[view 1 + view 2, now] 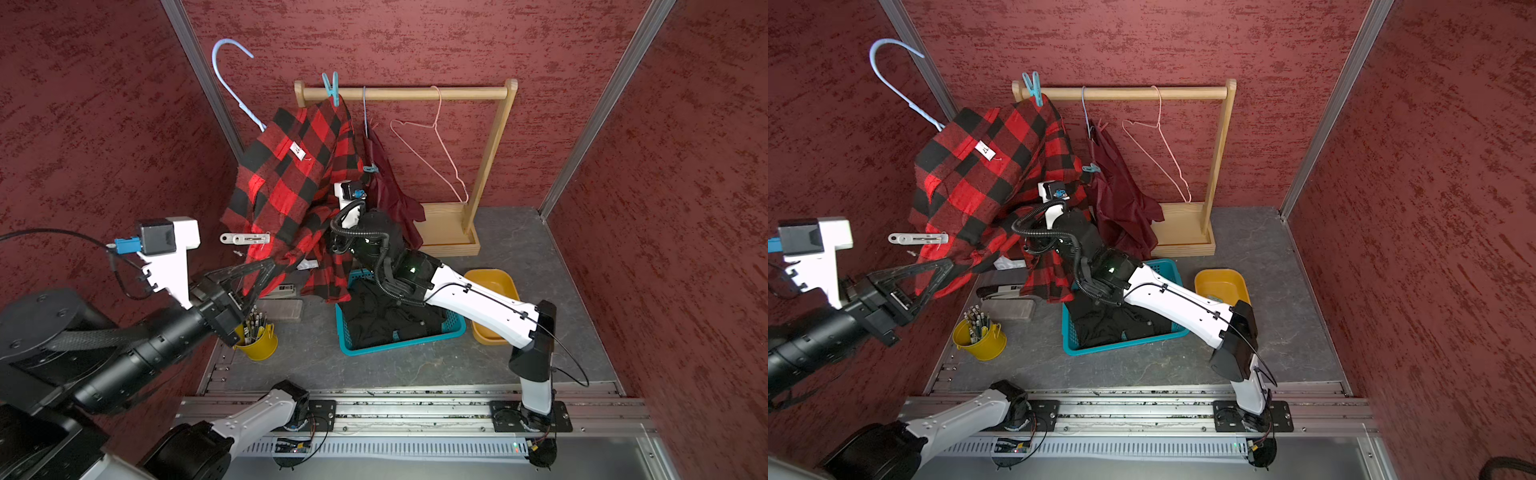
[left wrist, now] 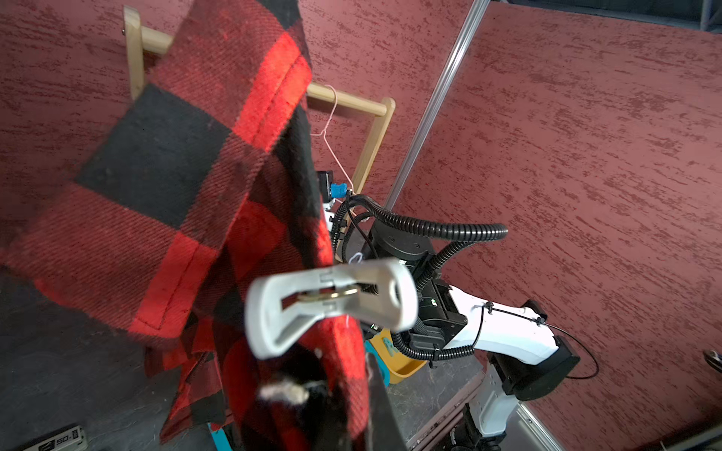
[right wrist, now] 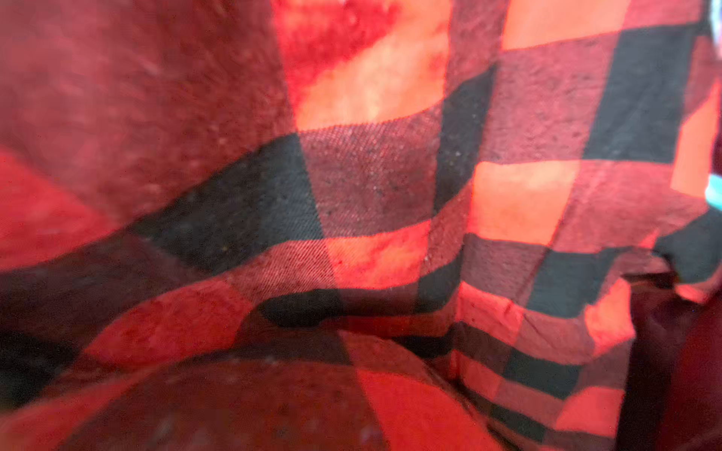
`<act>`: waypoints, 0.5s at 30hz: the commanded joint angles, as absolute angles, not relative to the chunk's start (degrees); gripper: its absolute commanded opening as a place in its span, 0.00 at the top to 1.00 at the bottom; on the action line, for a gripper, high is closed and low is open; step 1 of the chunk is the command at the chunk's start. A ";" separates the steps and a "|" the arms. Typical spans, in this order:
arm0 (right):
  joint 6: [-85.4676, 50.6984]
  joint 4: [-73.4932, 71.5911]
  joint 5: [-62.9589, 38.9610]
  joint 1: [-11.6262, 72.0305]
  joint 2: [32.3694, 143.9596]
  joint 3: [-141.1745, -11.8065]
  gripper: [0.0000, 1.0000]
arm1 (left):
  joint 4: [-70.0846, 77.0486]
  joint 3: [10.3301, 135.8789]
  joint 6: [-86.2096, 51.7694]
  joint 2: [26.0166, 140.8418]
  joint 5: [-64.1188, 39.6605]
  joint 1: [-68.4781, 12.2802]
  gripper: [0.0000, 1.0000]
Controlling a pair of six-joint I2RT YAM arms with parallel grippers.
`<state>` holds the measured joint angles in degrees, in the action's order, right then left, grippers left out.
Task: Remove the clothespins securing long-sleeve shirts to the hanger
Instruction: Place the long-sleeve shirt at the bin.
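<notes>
The red-and-black plaid shirt [image 1: 291, 178] hangs off a pale blue hanger [image 1: 230, 79] that is tilted up to the left of the rack. My left gripper [image 1: 269, 264] is shut on its lower edge, next to a white clothespin [image 1: 245, 238] [image 2: 332, 304] clipped there. A teal clothespin [image 1: 331, 87] pins the plaid shirt at the rail. Another teal clothespin [image 1: 370, 169] sits on the maroon shirt [image 1: 390, 191]. My right arm reaches under the plaid cloth; its fingers are hidden, and the right wrist view is filled with plaid fabric [image 3: 371, 195]. The black shirt [image 1: 390, 320] lies in the basket.
A wooden rack [image 1: 492, 158] at the back carries a bare pink wire hanger [image 1: 440, 141]. On the floor stand a teal basket [image 1: 399, 345], a yellow tub [image 1: 498, 286] behind my right arm, and a yellow bucket [image 1: 259, 343] of pens.
</notes>
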<state>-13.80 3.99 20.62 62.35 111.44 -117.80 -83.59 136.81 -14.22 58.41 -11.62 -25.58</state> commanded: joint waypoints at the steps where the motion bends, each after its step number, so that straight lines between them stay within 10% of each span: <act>1: -11.73 4.07 29.45 63.63 107.05 -117.81 0.79 | -79.56 137.79 -11.97 56.24 -17.21 -25.84 1.00; 15: -5.86 -0.20 46.60 74.00 96.74 -108.55 0.80 | -79.15 140.32 -12.83 52.52 -29.47 -26.80 1.00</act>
<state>-7.53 2.72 39.35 72.95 99.39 -109.78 -83.57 139.61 -13.67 53.23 -24.36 -26.44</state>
